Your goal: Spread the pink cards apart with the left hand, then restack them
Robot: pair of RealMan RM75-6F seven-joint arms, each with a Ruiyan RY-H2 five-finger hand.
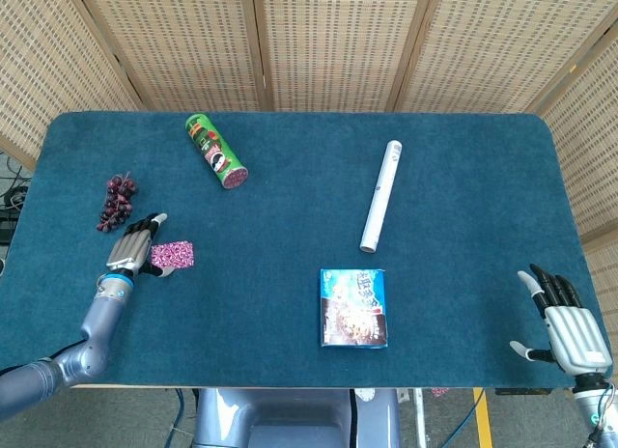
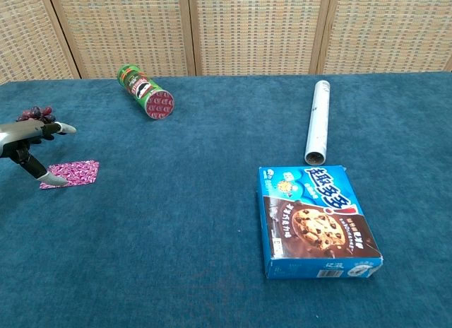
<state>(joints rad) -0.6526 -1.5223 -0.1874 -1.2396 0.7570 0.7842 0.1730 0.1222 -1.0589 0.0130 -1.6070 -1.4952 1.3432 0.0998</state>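
Observation:
The pink cards point(image 1: 174, 254) lie in one compact, slightly skewed pile on the blue table point(image 1: 290, 226) near its left side, also visible in the chest view as the pink cards point(image 2: 70, 173). My left hand point(image 1: 135, 247) hovers just left of them with its fingers apart and holds nothing. In the chest view the left hand point(image 2: 28, 141) has one fingertip point(image 2: 49, 177) down at the pile's left edge and another raised off the cloth. My right hand point(image 1: 570, 327) hangs at the table's near right corner, fingers spread and empty; the chest view does not show it.
A bunch of dark grapes point(image 1: 117, 202) lies just beyond the left hand. A green chip can point(image 1: 216, 152) lies at the back left, a white tube point(image 1: 380, 196) right of centre, and a blue cookie box point(image 1: 353, 307) at the front centre.

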